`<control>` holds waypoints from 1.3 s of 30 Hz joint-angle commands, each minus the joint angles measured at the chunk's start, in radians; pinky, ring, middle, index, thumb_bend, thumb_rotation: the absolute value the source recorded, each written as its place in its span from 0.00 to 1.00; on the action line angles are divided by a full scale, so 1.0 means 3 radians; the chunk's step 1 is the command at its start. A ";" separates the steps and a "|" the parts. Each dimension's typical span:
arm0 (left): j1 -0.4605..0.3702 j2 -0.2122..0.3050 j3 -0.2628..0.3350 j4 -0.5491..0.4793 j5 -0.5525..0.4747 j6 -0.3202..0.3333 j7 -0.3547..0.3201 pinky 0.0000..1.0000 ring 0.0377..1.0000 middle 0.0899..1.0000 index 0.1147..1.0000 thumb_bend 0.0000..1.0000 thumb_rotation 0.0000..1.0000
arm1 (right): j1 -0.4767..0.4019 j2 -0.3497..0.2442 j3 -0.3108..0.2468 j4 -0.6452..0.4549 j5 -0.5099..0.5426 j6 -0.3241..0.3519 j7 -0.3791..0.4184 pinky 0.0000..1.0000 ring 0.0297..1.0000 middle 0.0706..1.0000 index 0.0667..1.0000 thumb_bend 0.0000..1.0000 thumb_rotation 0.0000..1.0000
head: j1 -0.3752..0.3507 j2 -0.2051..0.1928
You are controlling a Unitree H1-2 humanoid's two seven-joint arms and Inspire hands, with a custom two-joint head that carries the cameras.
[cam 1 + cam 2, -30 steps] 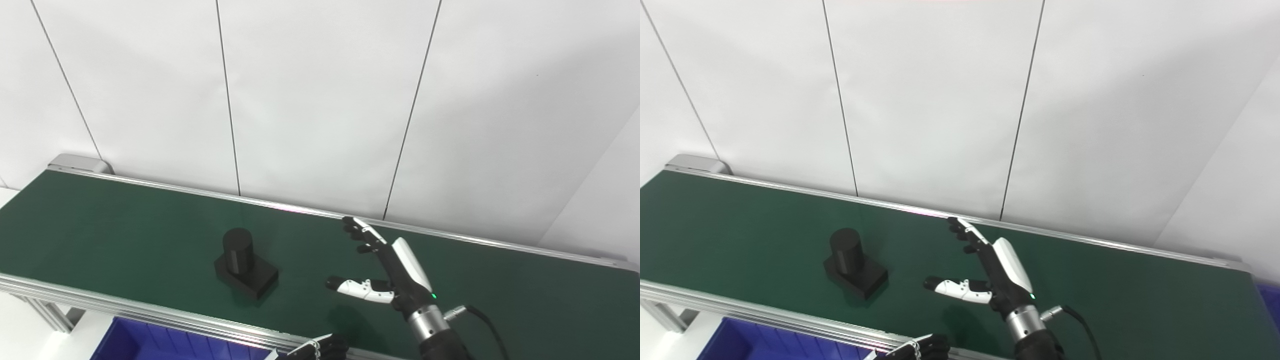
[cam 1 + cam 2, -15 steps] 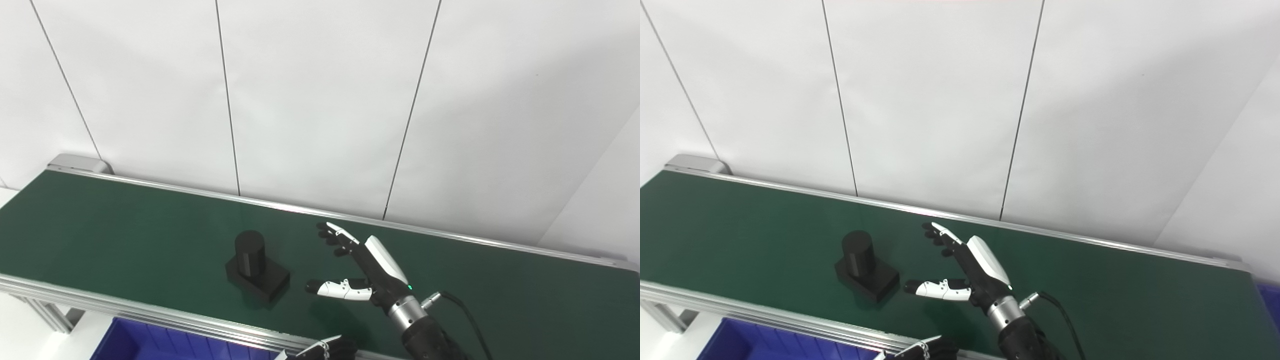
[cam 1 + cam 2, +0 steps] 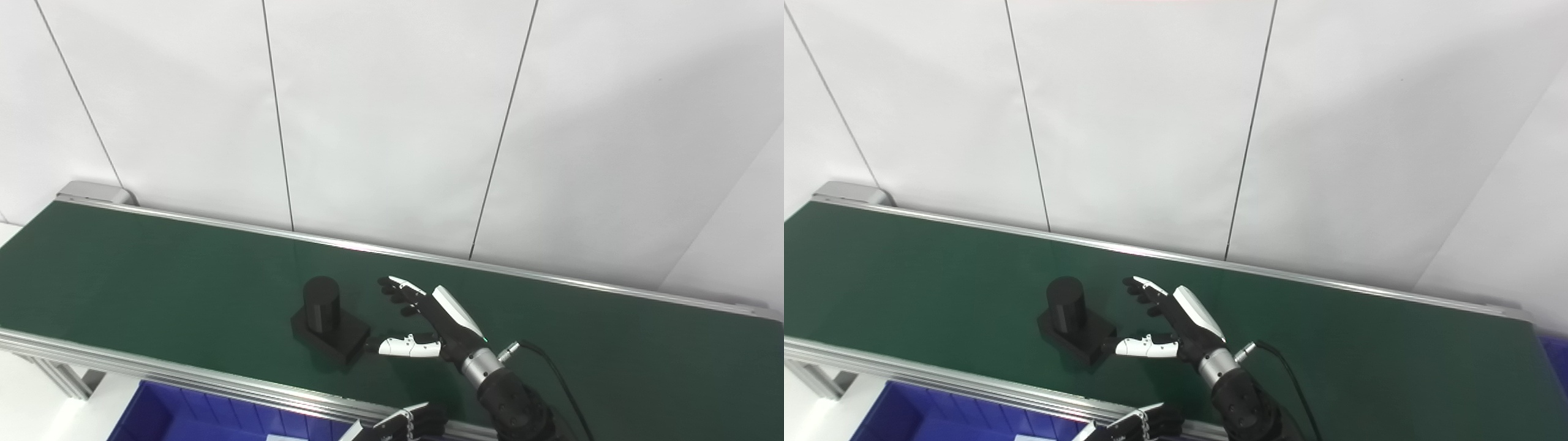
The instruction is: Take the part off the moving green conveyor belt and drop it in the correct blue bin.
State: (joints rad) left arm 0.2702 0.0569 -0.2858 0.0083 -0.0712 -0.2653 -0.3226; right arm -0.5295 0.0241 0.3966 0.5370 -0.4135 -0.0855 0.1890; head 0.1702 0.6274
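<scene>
A black part [image 3: 327,320], an upright cylinder on a square base, rides on the green conveyor belt [image 3: 153,275]. My right hand [image 3: 429,321] hovers over the belt just right of it, open, its fingers [image 3: 401,288] spread toward the cylinder and its thumb tip at the base's right corner. In the right eye view the same part [image 3: 1073,324] and right hand [image 3: 1173,327] stand equally close. Only the fingertips of my left hand [image 3: 401,422] show at the bottom edge, below the belt's near rail; their pose is unclear.
A blue bin [image 3: 184,413] lies under the belt's near rail at the bottom left. Another blue bin edge [image 3: 1557,355] peeks in at the far right. A silver rail [image 3: 551,282] borders the belt's far side, with a white panelled wall behind.
The part has ridden rightward on the belt. My right hand has moved left and lower toward it, closing the gap until the thumb tip reaches the base.
</scene>
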 commanded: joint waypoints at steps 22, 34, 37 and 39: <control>-0.0015 -0.0159 -0.0117 -0.0150 0.0186 -0.0009 0.0096 0.82 0.86 0.86 0.85 1.00 0.27 | -0.0552 0.0156 0.0135 0.0465 -0.0170 -0.0145 -0.0183 0.75 0.84 0.85 0.86 0.80 0.59 | 0.0149 0.0061; 0.0026 -0.0173 -0.0160 -0.0253 0.0235 0.0074 0.0123 0.81 0.86 0.86 0.84 1.00 0.26 | -0.0604 0.0259 0.0168 0.0720 -0.0175 -0.0246 -0.0286 0.76 0.84 0.85 0.85 0.82 0.58 | 0.0205 0.0119; 0.0034 -0.0172 -0.0174 -0.0274 0.0244 0.0082 0.0140 0.81 0.85 0.86 0.84 1.00 0.25 | -0.0600 0.0271 0.0185 0.0725 -0.0169 -0.0244 -0.0275 0.76 0.85 0.86 0.86 0.82 0.58 | 0.0213 0.0141; 0.0040 -0.0173 -0.0182 -0.0288 0.0248 0.0086 0.0149 0.80 0.85 0.85 0.83 1.00 0.26 | -0.0591 0.0274 0.0202 0.0708 -0.0183 -0.0231 -0.0277 0.77 0.85 0.86 0.86 0.81 0.57 | 0.0216 0.0151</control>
State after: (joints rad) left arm 0.2818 0.0184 -0.3326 -0.0466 -0.0040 -0.2257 -0.2852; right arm -0.6586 0.0773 0.4522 0.7688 -0.4690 -0.1074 0.1137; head 0.2347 0.6719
